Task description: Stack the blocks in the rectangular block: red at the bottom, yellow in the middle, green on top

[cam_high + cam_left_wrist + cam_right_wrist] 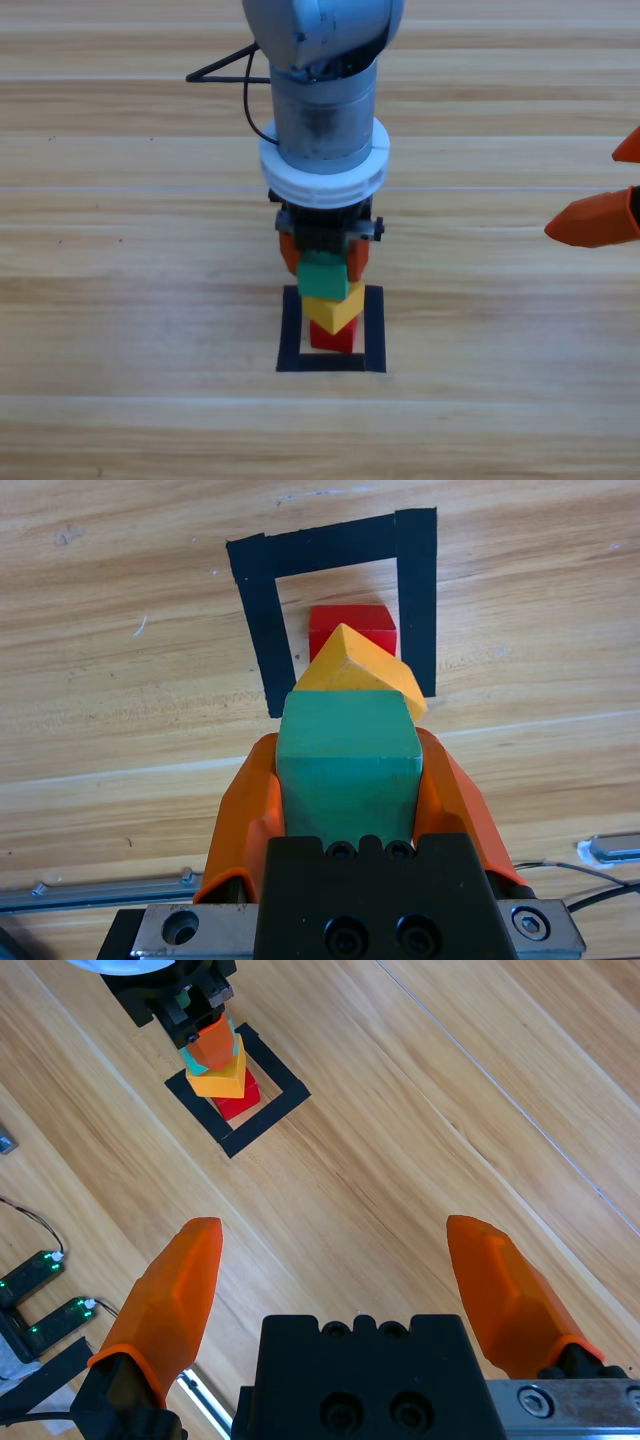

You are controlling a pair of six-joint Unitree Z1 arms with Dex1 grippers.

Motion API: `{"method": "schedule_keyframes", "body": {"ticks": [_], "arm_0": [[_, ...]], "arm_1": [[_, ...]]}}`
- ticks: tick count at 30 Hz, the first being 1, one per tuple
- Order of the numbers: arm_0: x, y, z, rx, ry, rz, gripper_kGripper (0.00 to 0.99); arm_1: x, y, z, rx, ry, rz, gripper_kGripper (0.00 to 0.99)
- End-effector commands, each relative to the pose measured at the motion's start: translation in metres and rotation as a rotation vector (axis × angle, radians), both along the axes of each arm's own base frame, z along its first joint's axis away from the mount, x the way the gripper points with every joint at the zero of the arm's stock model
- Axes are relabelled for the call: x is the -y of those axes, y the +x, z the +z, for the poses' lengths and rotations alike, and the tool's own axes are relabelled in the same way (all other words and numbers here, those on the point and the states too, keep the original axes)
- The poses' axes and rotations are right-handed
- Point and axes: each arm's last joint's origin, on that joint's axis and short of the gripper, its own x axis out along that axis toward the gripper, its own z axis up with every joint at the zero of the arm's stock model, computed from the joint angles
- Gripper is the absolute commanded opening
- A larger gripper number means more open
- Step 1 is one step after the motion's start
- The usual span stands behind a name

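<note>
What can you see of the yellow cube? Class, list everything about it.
The yellow cube is a small, plain, matte block with sharp edges. It sits on the red cube inside the black tape outline, turned at an angle so one corner overhangs the red one. The green cube is on or just above it, gripped in the left tool; whether they touch cannot be told.

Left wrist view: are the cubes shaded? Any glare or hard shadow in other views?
Left wrist view: the yellow cube has one paler, one darker face, like the green cube in the left gripper. High view: a sheen on the left arm's shell, no hard shadow by the red cube. Right wrist view: even light on the table beyond the open right gripper.
</note>
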Motion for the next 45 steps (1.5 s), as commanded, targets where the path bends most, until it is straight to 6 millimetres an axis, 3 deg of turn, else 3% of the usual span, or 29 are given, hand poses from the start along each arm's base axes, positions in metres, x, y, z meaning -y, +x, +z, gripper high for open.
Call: {"method": "schedule_keyframes", "body": {"ticks": [1, 27, 45], "arm_0": [[0.014, -0.005, -0.019, -0.021, 0.037, -0.015, 0.0], [0.019, -0.005, -0.022, -0.016, 0.039, -0.018, 0.0], [0.022, -0.004, -0.034, -0.02, 0.069, -0.022, 0.0]], "arm_1": [[0.002, 0.007, -0.012, -0.051, -0.029, -0.032, 0.99], [0.002, 0.007, -0.013, -0.052, -0.031, -0.032, 0.99], [0.001, 0.008, -0.013, -0.054, -0.033, -0.032, 0.99]]}}
